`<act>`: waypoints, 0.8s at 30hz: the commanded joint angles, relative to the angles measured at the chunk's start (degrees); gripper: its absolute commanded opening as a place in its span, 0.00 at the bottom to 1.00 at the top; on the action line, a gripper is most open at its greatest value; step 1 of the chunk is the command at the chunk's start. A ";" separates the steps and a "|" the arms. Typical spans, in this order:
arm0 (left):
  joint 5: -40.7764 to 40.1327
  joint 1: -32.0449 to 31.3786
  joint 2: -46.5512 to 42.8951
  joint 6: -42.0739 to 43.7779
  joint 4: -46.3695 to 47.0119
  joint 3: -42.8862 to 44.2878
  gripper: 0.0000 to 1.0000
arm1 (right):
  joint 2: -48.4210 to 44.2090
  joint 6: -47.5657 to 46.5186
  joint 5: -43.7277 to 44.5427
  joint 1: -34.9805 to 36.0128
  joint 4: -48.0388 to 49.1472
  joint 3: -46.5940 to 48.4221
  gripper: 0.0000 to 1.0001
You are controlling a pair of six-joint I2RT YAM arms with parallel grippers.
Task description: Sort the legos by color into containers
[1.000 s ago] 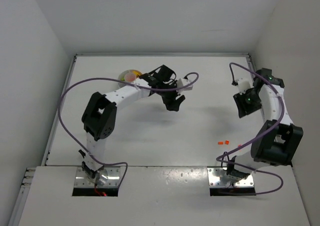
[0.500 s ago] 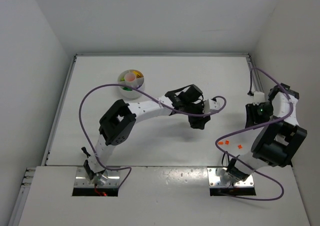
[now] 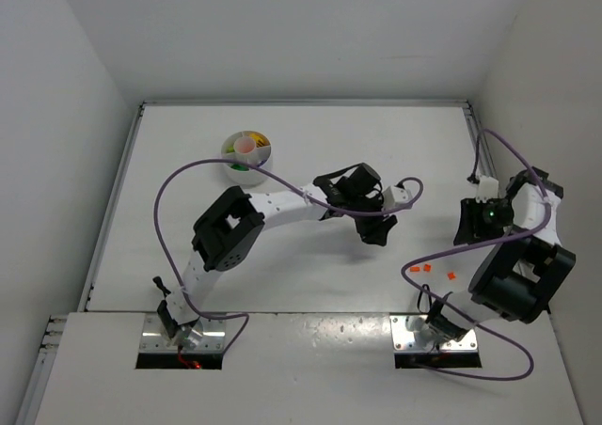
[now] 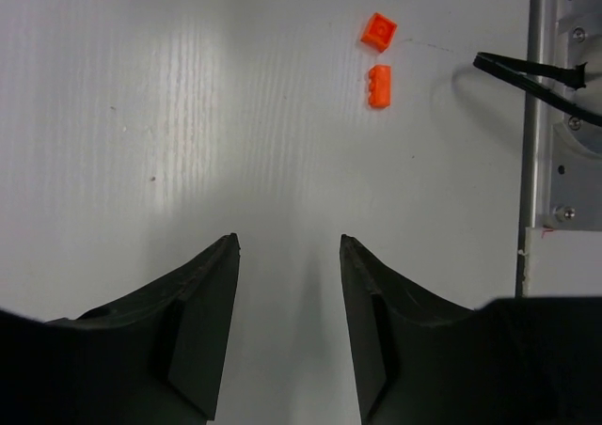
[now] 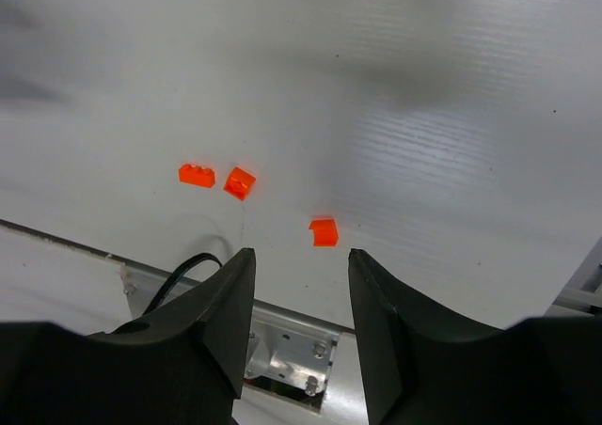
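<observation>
Swung the black two-finger left gripper (image 3: 374,230) off the low round white divided dish (image 3: 256,167) and out to mid-table, leaving that dish uncovered well behind the fingers and putting two tiny orange plastic bricks (image 4: 379,86) ahead of the fingertips, a little right of the gap. Folded the right arm back toward its base, bringing the black right gripper (image 3: 467,226) to a spot with those bricks ahead-left and one more orange brick (image 5: 324,232) just ahead of its fingertips. Most of that travel in the first half second, only a small nudge since.

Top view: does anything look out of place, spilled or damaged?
Only three orange legos lie loose on the table near the right arm's base, far from the dish. Nothing looks spilled or damaged.
</observation>
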 commanded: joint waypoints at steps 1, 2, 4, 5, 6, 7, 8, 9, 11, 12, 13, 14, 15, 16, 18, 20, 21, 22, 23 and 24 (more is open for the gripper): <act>4.35 -1.40 -0.11 -2.59 2.44 -0.01 0.52 | -2.60 2.43 -5.27 -1.53 2.62 -0.08 0.45; 4.98 -1.40 -0.10 -1.98 2.44 -0.88 0.50 | -3.21 3.05 -5.28 -2.24 2.62 -0.08 0.45; 4.99 -1.92 -0.10 -1.98 3.84 -2.29 0.49 | -4.88 3.58 -6.68 -3.03 3.32 -0.70 0.45; 4.99 -1.93 -0.10 -3.02 4.63 -2.99 0.49 | -6.10 3.06 -6.69 -3.73 3.32 -1.22 0.45; 4.29 -2.62 -0.71 -5.03 5.59 -5.00 0.49 | -6.73 2.53 -8.25 -3.74 3.32 -1.23 0.45; 3.76 -2.63 -1.24 -6.62 9.60 -6.59 0.50 | -6.73 1.92 -8.97 -4.52 2.62 -1.23 0.45; 2.97 -4.11 -2.29 -7.94 11.73 -9.39 0.50 | -7.60 0.26 -10.45 -5.40 1.75 -1.23 0.45; 1.66 -5.34 -2.30 -7.08 12.71 -9.42 0.50 | -8.39 0.24 -10.47 -5.41 1.74 -1.23 0.45; -3.00 -7.98 -2.30 -4.36 11.67 -9.42 0.52 | -8.92 1.37 -10.47 -7.86 2.61 -1.23 0.45; -4.40 -9.73 -2.30 -4.35 11.67 -9.42 0.52 | -8.93 2.25 -9.77 -8.65 4.44 -2.01 0.45; -5.46 -9.75 -2.30 -5.66 13.06 -9.42 0.52 | -7.97 3.13 -9.76 -9.44 4.46 -2.02 0.45; -5.47 -10.36 -2.30 -7.06 14.03 -9.42 0.52 | -7.00 3.14 -11.16 -10.32 4.46 -2.02 0.45; -5.47 -10.36 -2.30 -9.42 14.82 -9.42 0.52 | -5.86 3.14 -11.95 -11.98 3.59 -1.49 0.45; -5.47 -10.36 -1.69 -10.06 15.53 -9.42 0.52 | -4.81 3.66 -12.74 -13.04 3.58 -0.53 0.45; -6.08 -11.07 -0.99 -10.06 15.53 -8.89 0.52 | -3.13 3.67 -15.47 -15.85 1.75 0.53 0.45; -6.61 -11.59 -0.98 -10.68 18.07 -8.28 0.52 | -2.51 2.96 -17.67 -17.26 1.04 1.32 0.45; -6.62 -11.60 -0.28 -11.55 19.04 -8.27 0.52 | -2.51 2.18 -18.28 -17.79 0.42 1.85 0.45; -7.14 -11.60 -0.28 -11.56 19.05 -7.49 0.52 | -2.51 1.56 -19.33 -18.49 -0.97 2.37 0.45; -7.14 -11.60 1.46 -12.17 19.57 -6.53 0.52 | -2.51 1.56 -19.34 -18.50 -0.99 2.38 0.45; -7.66 -11.60 2.35 -12.17 19.58 -5.39 0.52 | -2.51 0.86 -20.04 -19.20 -1.95 2.90 0.45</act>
